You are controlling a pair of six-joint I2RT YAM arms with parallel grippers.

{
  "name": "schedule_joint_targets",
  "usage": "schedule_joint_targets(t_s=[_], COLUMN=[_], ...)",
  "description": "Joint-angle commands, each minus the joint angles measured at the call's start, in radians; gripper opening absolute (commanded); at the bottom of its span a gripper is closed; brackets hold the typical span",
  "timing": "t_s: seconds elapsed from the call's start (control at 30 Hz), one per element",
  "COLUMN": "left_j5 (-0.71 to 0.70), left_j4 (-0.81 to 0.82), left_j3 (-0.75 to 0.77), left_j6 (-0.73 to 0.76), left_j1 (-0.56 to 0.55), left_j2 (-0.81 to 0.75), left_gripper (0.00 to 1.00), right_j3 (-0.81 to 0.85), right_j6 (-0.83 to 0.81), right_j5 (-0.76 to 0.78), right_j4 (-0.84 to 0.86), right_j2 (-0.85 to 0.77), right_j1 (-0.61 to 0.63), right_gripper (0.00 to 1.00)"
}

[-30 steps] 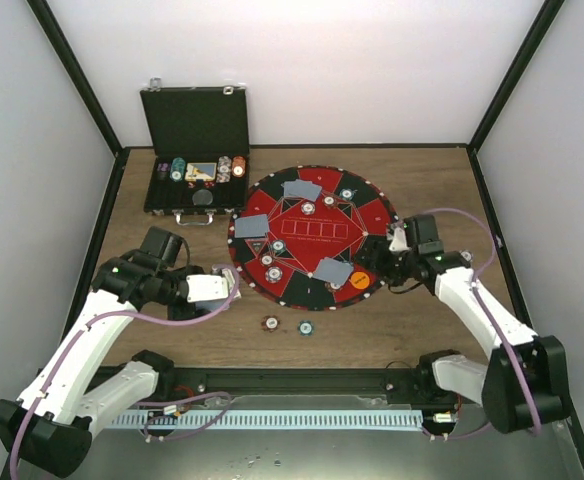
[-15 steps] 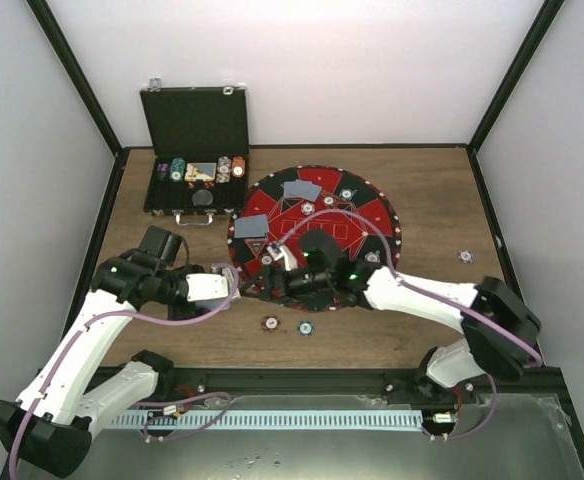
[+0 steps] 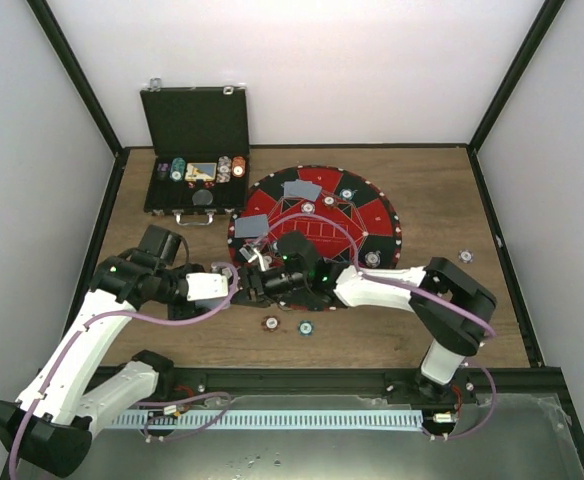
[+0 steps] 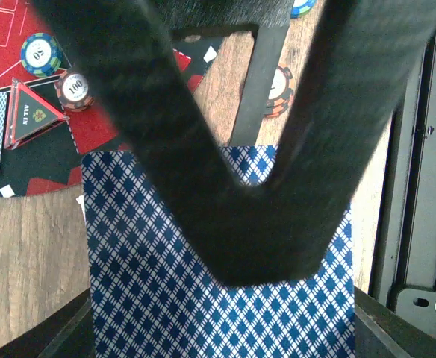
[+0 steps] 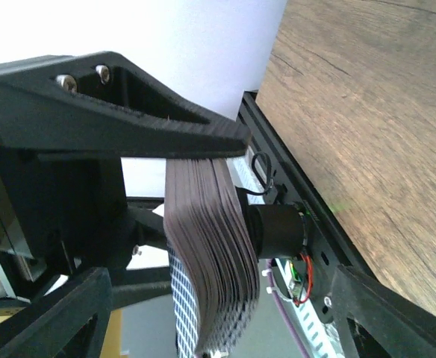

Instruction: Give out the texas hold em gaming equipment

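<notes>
At the near-left rim of the round mat [image 3: 372,212], well above the worktop [image 3: 422,175], my two claws meet. The left claw [image 3: 228,287] is clenched on the deck of playing cards [image 4: 151,283], one finger on each long side. In its wrist view the blue diamond back fills the lower half of the picture. The long axis of the deck runs away from that camera, along the reach of the fingers.

The right claw [image 3: 251,279] is released, with the jaws wide apart. Its arm lies across the near part of the mat and points to the left.

The relation that matters is this: the deck is straight ahead of the right claw and already inside its gap. In the right wrist view I see the deck edge-on, with the stacked edges turned to the camera. One of my fingers stands low on each side and neither touches the cards. So the gap of the right claw runs across the thickness of the deck, one finger over the back and one under the face.

I judge that closing here takes many cards, not one. For a single card I must bring the right claw toward the back side first.

Some dealt cards [image 3: 302,189] lie on the far sectors of the mat.
</notes>
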Motion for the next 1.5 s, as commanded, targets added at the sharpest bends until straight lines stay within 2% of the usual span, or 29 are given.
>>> schedule_joint_targets(t_s=[0.0,0.47,0.6,0.77,0.97,1.27,1.47], left_j5=[0.030,0.031,0.032,0.033,0.040,0.029,0.016], left_j4=[-0.009,-0.013,-0.019,-0.023,-0.013,-0.008,-0.003], left_j3=[0.027,0.028,0.032,0.040,0.036,0.025,0.015], left_j6=[0.003,0.006,0.006,0.009,0.007,0.009,0.012], left_j1=[0.002,0.002,0.002,0.002,0.003,0.002,0.002], left_j2=[-0.003,-0.005,-0.004,-0.008,0.002,0.008,0.006], left_gripper=[0.08,0.08,0.08,0.08,0.08,0.08,0.08], right_j3=[0.068,0.116,0.058,-0.036,-0.066,-0.070,-0.134], right_j6=[0.030,0.075,0.090,0.099,0.093,0.065,0.073], right_j5=[-0.049,-0.132,-0.151,-0.159,-0.154,-0.137,-0.111], right_j4=[0.088,0.212,0.243,0.289,0.279,0.190,0.188], right_j2=[0.059,0.212,0.229,0.197,0.143,0.021,-0.061], right_j1=[0.010,0.007,-0.037,-0.080,-0.079,-0.079,-0.077], right_gripper=[0.81,0.72,0.70,0.65,0.59,0.54,0.37])
